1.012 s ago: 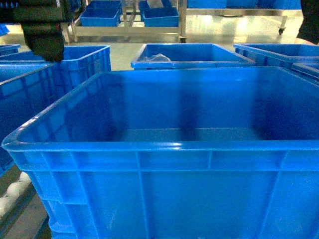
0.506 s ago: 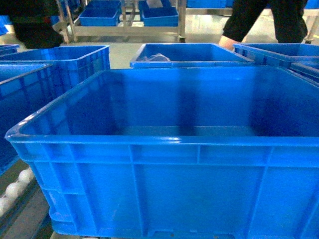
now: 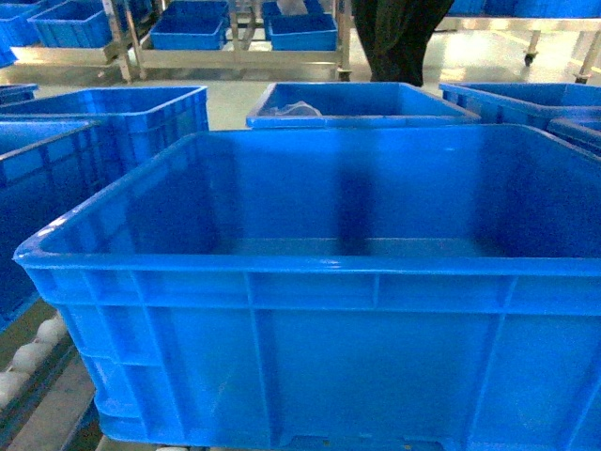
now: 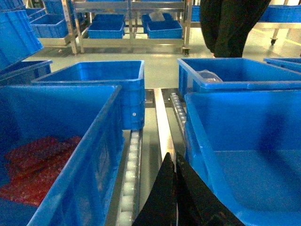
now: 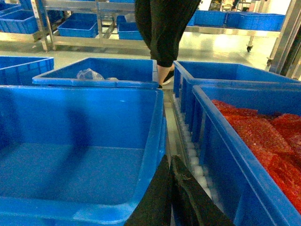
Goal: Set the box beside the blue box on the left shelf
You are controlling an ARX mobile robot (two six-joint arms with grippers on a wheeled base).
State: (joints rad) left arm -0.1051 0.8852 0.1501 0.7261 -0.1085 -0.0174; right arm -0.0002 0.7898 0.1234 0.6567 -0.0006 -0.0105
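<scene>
Nearest, the box (image 3: 319,282) was seen filling the head view, its floor bare, resting over the white rollers of the left shelf (image 3: 28,362); the left gripper (image 4: 175,197) and the right gripper (image 5: 170,195) were both off the box, each with fingers drawn together. Beside it, a crate of red packets (image 4: 61,150) was set to the left; farther off, a steel rack (image 3: 235,47) and a dark-clothed person (image 3: 399,38) were seen.
</scene>
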